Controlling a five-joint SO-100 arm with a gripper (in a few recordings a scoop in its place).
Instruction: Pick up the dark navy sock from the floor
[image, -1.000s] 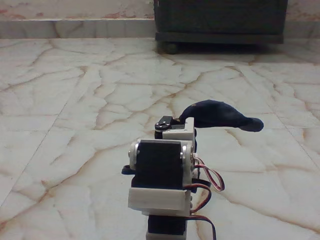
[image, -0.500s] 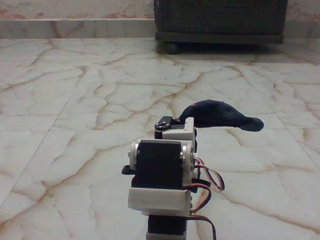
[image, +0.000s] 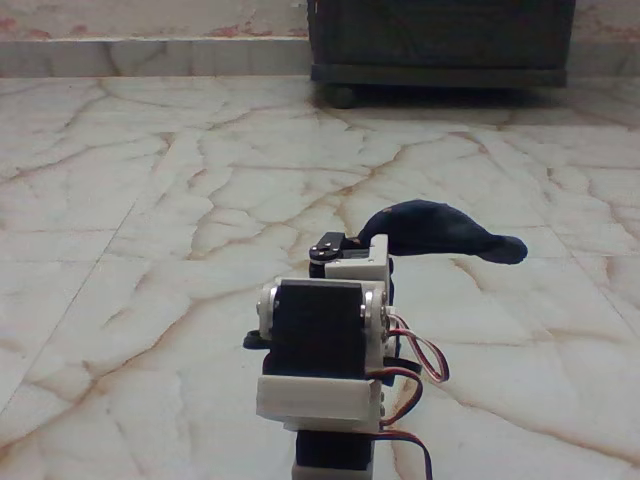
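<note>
Nothing has shifted since a second ago: in the fixed view the dark navy sock (image: 440, 230) hangs from my gripper (image: 372, 238), clamped on its end, above the floor (image: 150, 200).

Soft, even indoor light; the glossy floor (image: 150, 200) shows mild sheen, faint shadows, and slight overall blur.

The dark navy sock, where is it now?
In the fixed view the dark navy sock is right of centre, against the arm's white front part, well in front of the dark cabinet.
</note>
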